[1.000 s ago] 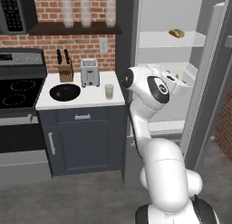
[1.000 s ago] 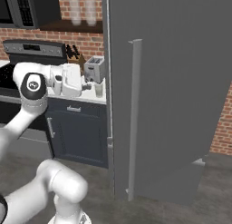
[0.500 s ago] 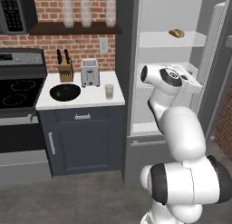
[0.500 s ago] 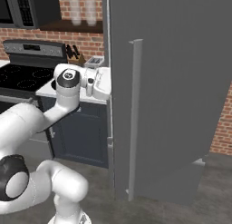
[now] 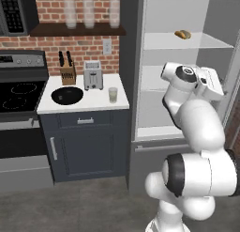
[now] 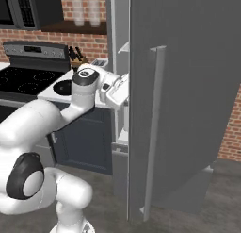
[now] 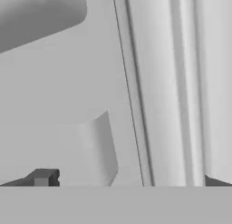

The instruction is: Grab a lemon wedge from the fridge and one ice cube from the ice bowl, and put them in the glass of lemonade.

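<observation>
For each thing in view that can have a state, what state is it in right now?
fridge: door swung wide open, white shelves exposed.
gripper: open, holding nothing, at the inner side of the fridge door.
glass of lemonade: upright on the counter, holds pale liquid.
ice bowl: sits flat on the counter; contents too small to tell.
toaster: upright by the wall.
cabinet door: closed.

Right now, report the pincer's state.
Pincer: open, holding nothing, pointed at the inner side of the fridge door.
</observation>
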Controlling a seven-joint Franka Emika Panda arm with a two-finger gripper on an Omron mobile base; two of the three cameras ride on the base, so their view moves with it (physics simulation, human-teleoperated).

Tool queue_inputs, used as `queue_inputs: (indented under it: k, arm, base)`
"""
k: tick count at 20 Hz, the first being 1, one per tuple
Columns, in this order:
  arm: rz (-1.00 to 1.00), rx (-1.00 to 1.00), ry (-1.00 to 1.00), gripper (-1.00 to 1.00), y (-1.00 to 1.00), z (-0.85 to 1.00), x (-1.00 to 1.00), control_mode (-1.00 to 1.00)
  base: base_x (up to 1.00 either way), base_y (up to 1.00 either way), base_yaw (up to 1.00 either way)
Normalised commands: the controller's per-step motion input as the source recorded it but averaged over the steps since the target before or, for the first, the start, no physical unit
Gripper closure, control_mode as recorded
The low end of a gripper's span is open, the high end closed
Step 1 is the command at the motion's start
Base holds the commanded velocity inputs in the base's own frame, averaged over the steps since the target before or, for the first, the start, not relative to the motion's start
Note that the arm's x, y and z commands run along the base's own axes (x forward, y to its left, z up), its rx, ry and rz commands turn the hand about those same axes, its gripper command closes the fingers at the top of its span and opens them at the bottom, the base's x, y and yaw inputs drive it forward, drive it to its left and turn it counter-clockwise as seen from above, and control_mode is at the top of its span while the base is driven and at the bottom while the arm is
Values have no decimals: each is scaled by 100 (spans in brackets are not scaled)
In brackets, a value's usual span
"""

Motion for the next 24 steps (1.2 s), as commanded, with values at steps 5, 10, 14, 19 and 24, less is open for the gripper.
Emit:
queue_inputs:
  k: [5, 10, 14, 19, 24]
  arm:
    - [-29, 0, 1, -100, -100, -22, -33, -100]
    - [-12, 0, -9, -100, -97, -6, -17, -100]
    - [10, 0, 0, -100, 4, 0, -14, -100]
    - [45, -16, 0, -100, 100, 0, -37, -100]
    - [59, -1, 1, -100, 100, 0, -17, -100]
  base:
    - [0, 0, 0]
    - [0, 0, 0]
    - [0, 0, 0]
    - [0, 0, 0]
    - [0, 0, 0]
